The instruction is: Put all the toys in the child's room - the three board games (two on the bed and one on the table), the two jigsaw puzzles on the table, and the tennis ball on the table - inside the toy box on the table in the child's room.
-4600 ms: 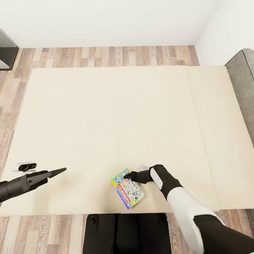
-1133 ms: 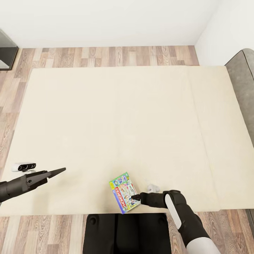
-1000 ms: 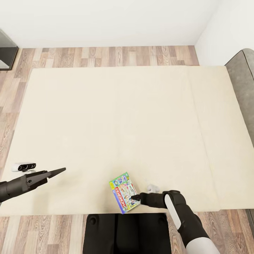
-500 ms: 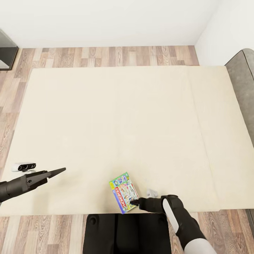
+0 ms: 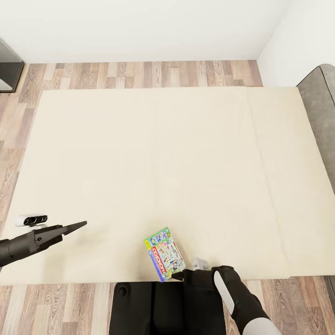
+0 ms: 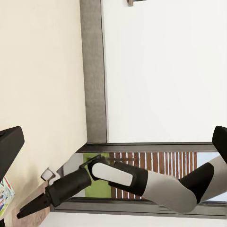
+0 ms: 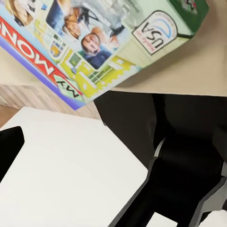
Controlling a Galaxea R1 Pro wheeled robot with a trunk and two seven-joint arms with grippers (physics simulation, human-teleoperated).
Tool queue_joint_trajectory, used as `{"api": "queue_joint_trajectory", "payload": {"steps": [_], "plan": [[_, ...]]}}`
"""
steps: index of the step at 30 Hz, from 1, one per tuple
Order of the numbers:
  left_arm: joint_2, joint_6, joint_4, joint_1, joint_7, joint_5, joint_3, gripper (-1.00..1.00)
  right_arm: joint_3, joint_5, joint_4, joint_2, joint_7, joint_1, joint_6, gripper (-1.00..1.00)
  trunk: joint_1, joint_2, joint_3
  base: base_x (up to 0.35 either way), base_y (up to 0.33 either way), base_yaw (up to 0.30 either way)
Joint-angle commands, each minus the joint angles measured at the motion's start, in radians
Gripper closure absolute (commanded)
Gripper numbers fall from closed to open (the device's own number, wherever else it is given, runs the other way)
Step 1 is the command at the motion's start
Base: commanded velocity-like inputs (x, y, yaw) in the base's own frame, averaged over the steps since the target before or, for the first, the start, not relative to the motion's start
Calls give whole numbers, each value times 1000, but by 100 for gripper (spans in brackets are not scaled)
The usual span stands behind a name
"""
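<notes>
One board game (image 5: 164, 253), a flat box with a green-edged printed lid and a red strip, lies on the bed (image 5: 153, 163) at its near edge, one corner reaching the rim. My right gripper (image 5: 178, 275) hovers just off the box's near right corner, beyond the mattress edge, holding nothing. In the right wrist view the board game (image 7: 94, 42) lies ahead, and one dark fingertip (image 7: 9, 145) stands wide to the side. My left gripper (image 5: 78, 226) hangs open over the mattress well left of the box, its fingertips (image 6: 9, 146) spread apart.
The dark grey headboard (image 5: 320, 100) borders the bed on the right. Wood-plank floor (image 5: 139, 74) runs beyond the bed to a white wall. A dark cabinet corner (image 5: 7, 65) stands at far left. My black base (image 5: 153, 307) sits against the bed's near edge.
The right gripper has pulled back from on top of the box towards my base, past the bed's edge. Earlier the box slid slightly nearer. The left arm stayed still.
</notes>
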Motion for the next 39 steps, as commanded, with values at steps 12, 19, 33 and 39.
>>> {"api": "queue_joint_trajectory", "payload": {"steps": [12,19,33,39], "plan": [[0,11,0,0,-4,0,0,-100,0,-3,8,3,-1,-9,-10,-100,1,-2,-1,0,0,0],[1,11,0,0,-4,0,0,-100,0,-5,7,5,-1,-15,-9,-100,1,-2,-1,0,0,0],[2,11,0,0,-4,0,0,-100,0,-5,0,14,-1,-48,-7,-100,1,-2,-1,0,0,0],[2,11,0,0,-4,0,0,-100,0,-5,0,17,-1,-67,-7,-100,1,-2,-1,0,0,0]]}}
